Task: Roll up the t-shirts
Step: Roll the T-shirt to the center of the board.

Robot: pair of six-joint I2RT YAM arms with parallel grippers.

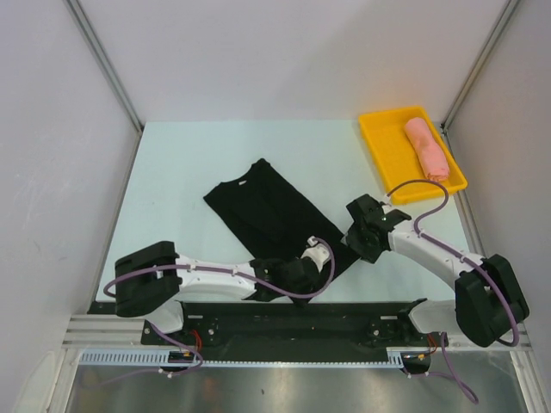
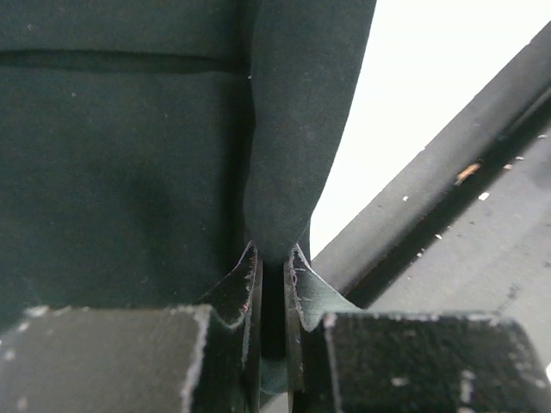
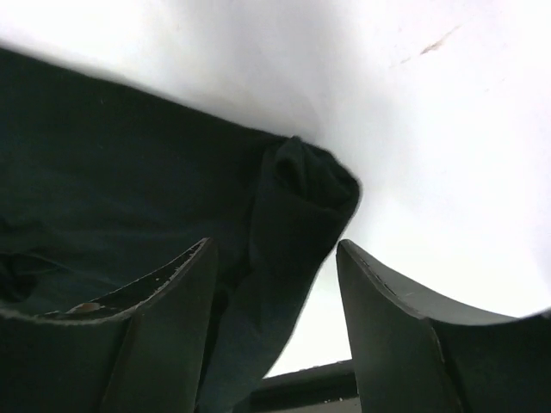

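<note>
The black t-shirt lies folded into a long strip, running diagonally from the table's middle toward its near edge. My left gripper is at the strip's near end, shut on a fold of the black cloth, as the left wrist view shows. My right gripper is at the strip's near right corner, open, with the bunched corner of cloth between its jaws but not pinched. The salmon-pink t-shirt lies rolled in the tray.
The yellow plastic tray stands at the far right corner. The black rail of the table's near edge runs close to the left gripper. Grey walls enclose the table on the left, back and right.
</note>
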